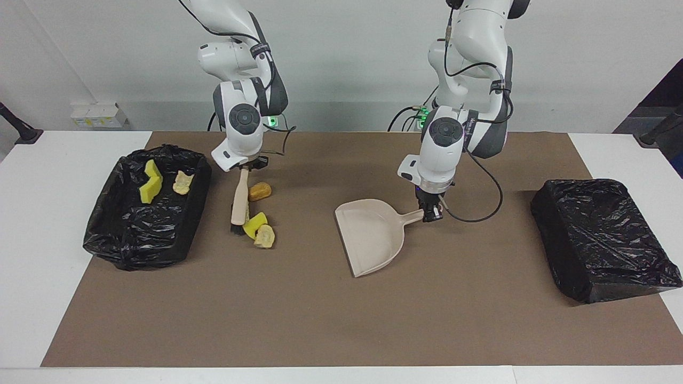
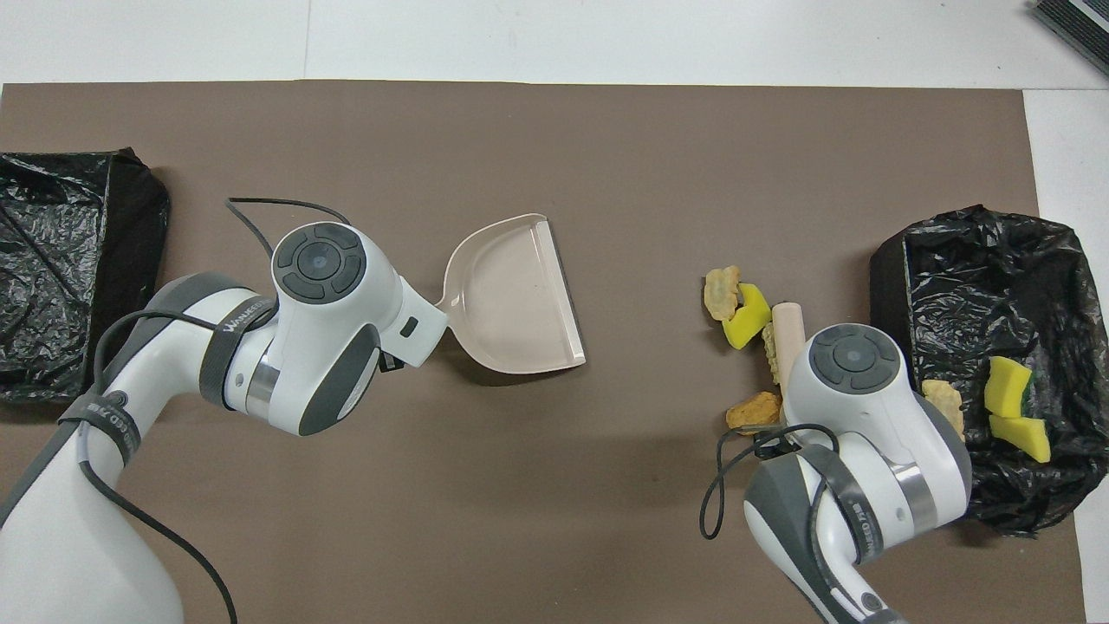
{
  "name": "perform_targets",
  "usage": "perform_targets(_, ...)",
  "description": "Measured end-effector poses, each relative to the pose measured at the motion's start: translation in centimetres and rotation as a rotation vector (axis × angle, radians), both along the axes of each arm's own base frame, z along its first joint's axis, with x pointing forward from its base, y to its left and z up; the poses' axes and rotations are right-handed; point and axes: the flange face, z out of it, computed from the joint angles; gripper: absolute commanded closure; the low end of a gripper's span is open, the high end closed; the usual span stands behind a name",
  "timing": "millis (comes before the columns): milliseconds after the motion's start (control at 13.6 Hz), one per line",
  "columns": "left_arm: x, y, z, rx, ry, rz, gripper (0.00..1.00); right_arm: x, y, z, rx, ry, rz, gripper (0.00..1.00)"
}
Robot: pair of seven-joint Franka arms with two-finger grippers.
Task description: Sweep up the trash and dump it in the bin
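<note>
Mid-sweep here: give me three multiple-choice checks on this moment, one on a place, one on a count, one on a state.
1. The brush bristles rest:
A. in the dustpan
B. against the yellow sponge chunk
C. in the lined bin

2. Scraps lying in the bin at the right arm's end:
A. none
B. three
C. six

3. The dustpan is:
A. empty on the mat
B. heaped with scraps
C. tipped over a bin

Key: 1 B, the bristles touch the sponge chunk. 2 B, two yellow sponges and one tan lump show there. 3 A, its tray is bare, the left gripper holding its handle.

Scraps (image 1: 260,226) beside brush (image 1: 239,205) — dustpan (image 1: 373,236) mid-table, between two bins (image 1: 144,213).
</note>
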Motion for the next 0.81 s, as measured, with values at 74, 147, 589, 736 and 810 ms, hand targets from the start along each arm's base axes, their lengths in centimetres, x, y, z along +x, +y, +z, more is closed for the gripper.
perform_targets(74,0.0,0.0,0.0,0.004,0.001,-0.002,1.0,-0.1,0.3,0.0,0.004,-0.001,-0.003,1.0)
perform_targets(147,-0.1,0.0,0.0,0.01,0.006,-0.005,1.0,-0.1,0.6,0.0,0.021,0.0,-0.015,1.0)
perform_targets(589,-1.6,-1.6,0.4,0.092,-0.003,-0.035,1.0,1.7,4.5,0.1,0.098,-0.008,-0.054,1.0)
perform_targets(736,-2.0,-2.1,0.4,0.093,-0.003,-0.047,1.0,2.6,6.1,0.1,0.132,-0.006,-0.067,1.0)
perform_targets(810,-2.1,-2.4,0.4,0.093,-0.004,-0.051,1.0,2.9,6.7,0.3,0.152,-0.004,-0.077,1.0)
